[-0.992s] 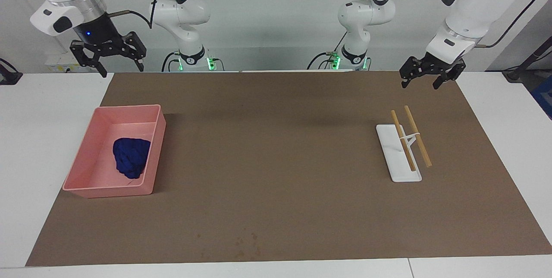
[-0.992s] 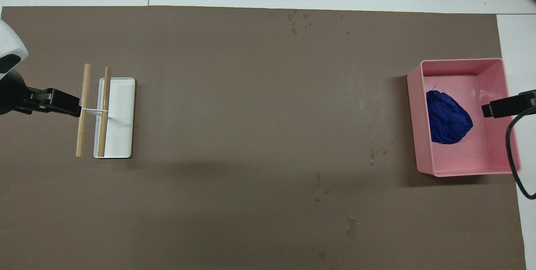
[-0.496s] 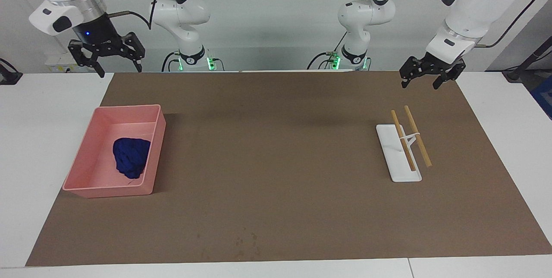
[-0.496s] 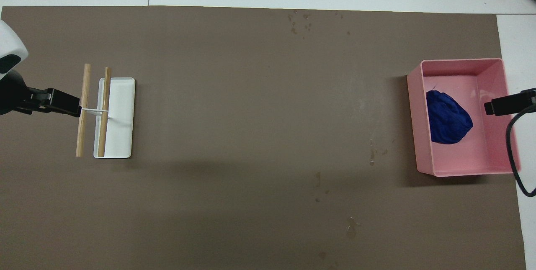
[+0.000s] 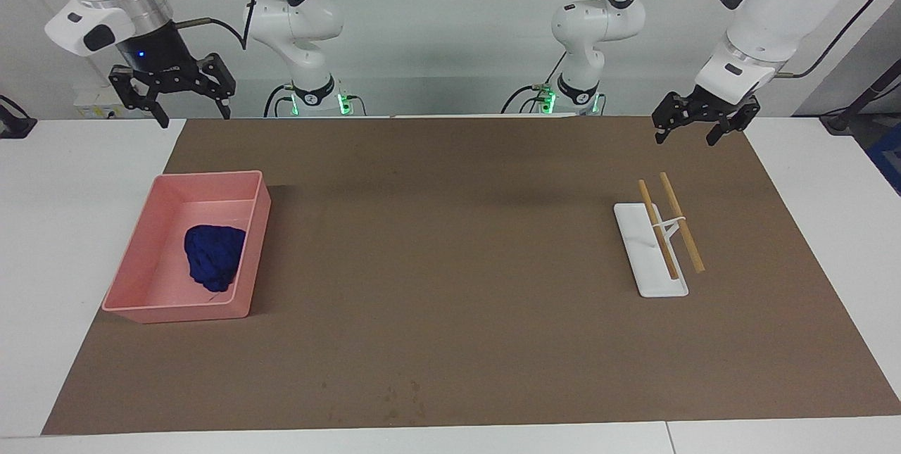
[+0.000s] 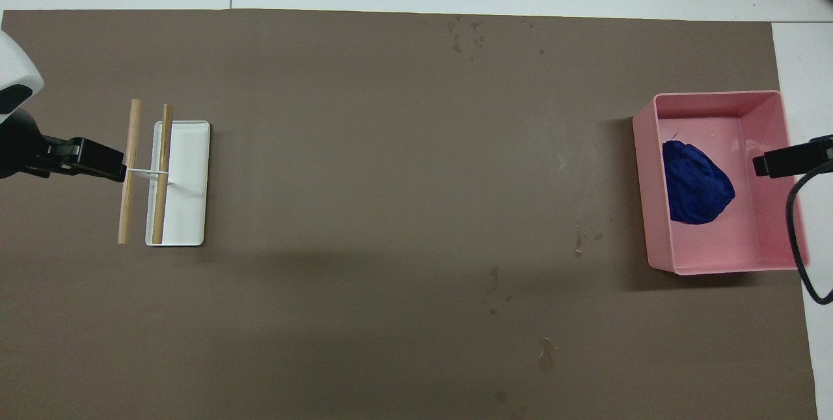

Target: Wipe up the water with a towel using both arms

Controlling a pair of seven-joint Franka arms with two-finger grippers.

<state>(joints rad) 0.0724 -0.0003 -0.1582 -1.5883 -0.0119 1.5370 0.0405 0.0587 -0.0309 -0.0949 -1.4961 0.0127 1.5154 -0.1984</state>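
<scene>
The towel (image 5: 213, 255) (image 6: 696, 191) is a bunched royal-blue cloth lying inside the pink tray (image 5: 204, 178) (image 6: 716, 96) at the right arm's end of the table. The water (image 5: 402, 396) (image 6: 465, 36) shows as faint dark specks on the brown mat, close to the mat's edge farthest from the robots. My right gripper (image 5: 196, 116) (image 6: 787, 163) hangs open high above the tray, touching nothing. At the other end my left gripper (image 5: 686, 139) (image 6: 97, 159) is open in the air, apart from everything.
A white rack (image 5: 651, 250) (image 6: 182, 182) carrying two wooden rods stands toward the left arm's end. More faint blotches (image 6: 545, 355) mark the mat nearer to the robots. The brown mat (image 5: 450, 264) covers most of the white table.
The right gripper has barely moved. The left arm, towel and rack have not moved.
</scene>
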